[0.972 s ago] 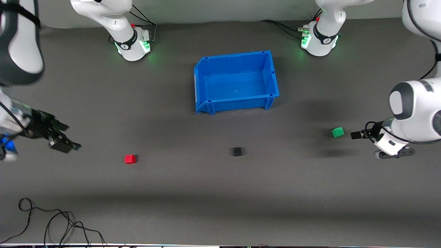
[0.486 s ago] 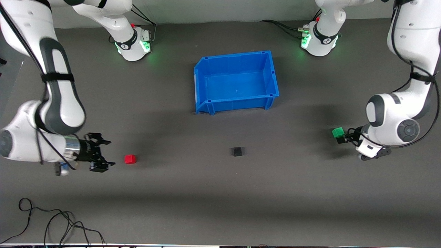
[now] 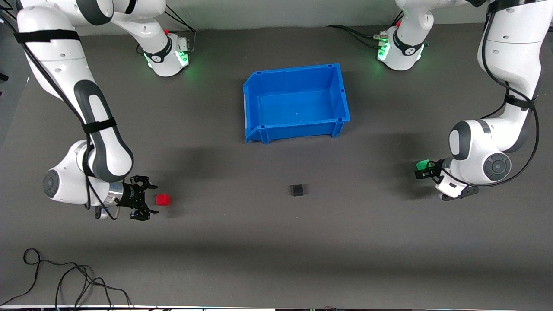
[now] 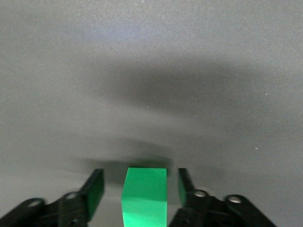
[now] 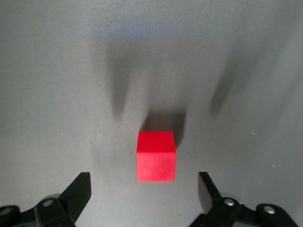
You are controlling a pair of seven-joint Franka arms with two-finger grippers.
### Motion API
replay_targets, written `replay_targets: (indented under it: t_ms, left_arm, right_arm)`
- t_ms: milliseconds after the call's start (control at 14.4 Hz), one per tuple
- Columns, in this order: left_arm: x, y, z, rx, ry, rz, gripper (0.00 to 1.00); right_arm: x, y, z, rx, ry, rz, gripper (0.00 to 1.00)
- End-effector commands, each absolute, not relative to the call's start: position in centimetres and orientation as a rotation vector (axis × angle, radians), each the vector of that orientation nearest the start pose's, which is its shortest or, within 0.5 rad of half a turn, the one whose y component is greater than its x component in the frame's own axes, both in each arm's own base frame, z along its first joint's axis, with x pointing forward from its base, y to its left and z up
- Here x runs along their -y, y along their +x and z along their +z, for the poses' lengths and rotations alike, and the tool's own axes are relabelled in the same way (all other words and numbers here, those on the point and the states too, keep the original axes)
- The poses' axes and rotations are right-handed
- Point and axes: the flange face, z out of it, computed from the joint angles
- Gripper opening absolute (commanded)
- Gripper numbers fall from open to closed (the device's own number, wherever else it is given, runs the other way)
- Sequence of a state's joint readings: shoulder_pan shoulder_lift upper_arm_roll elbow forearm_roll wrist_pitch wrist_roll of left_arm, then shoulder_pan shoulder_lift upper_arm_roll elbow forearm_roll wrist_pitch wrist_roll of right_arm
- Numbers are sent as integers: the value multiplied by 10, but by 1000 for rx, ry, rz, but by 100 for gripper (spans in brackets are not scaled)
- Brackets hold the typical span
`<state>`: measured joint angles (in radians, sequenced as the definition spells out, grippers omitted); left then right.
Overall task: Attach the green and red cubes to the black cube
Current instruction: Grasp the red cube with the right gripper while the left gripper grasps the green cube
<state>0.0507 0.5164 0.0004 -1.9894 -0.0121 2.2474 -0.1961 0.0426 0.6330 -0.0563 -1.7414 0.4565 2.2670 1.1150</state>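
The black cube (image 3: 297,190) sits on the grey mat, nearer the front camera than the blue bin. The red cube (image 3: 163,199) lies toward the right arm's end. My right gripper (image 3: 149,199) is open and low beside it; in the right wrist view the red cube (image 5: 156,156) lies just ahead of the open gripper (image 5: 143,189). The green cube (image 3: 422,165) lies toward the left arm's end. My left gripper (image 3: 421,172) is open around it; in the left wrist view the green cube (image 4: 145,196) stands between the fingers (image 4: 94,191) with a gap on each side.
An empty blue bin (image 3: 293,71) stands mid-table, farther from the front camera than the cubes. A black cable (image 3: 65,276) lies on the mat at the near edge toward the right arm's end.
Both arms have swung in and lowered. The right gripper has come up close to the red cube. The left gripper has moved onto the green cube, its fingers now either side of it.
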Motion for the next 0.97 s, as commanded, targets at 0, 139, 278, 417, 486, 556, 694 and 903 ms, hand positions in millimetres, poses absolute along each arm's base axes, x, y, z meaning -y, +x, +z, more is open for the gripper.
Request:
replay_targets:
  t_ms: [0, 139, 278, 417, 486, 556, 694, 903]
  left_arm:
    - [-31, 573, 183, 393, -3069, 419, 47]
    - [-32, 573, 182, 397, -3068, 422, 25]
    - [-26, 576, 185, 408, -3067, 409, 0]
    - [-28, 579, 190, 422, -3070, 393, 0]
    - [-33, 586, 201, 449, -3081, 358, 0]
    - [-33, 593, 212, 479, -3080, 341, 0]
    - [-27, 615, 242, 645, -3039, 350, 0]
    - [4, 650, 281, 960, -3001, 463, 0]
  right_arm:
    - [-6, 658, 189, -1951, -2143, 343, 98]
    - [-5, 658, 182, -1953, -2138, 343, 86]
    - [-5, 657, 182, -1946, -2145, 346, 58]
    - [-5, 657, 184, -1943, -2146, 346, 36]
    - [-5, 658, 185, -1942, -2146, 345, 30]
    - [-6, 658, 186, -1942, -2144, 344, 29]
    - [-8, 662, 198, -1932, -2139, 328, 27]
    - [-24, 674, 235, -1906, -2131, 372, 27]
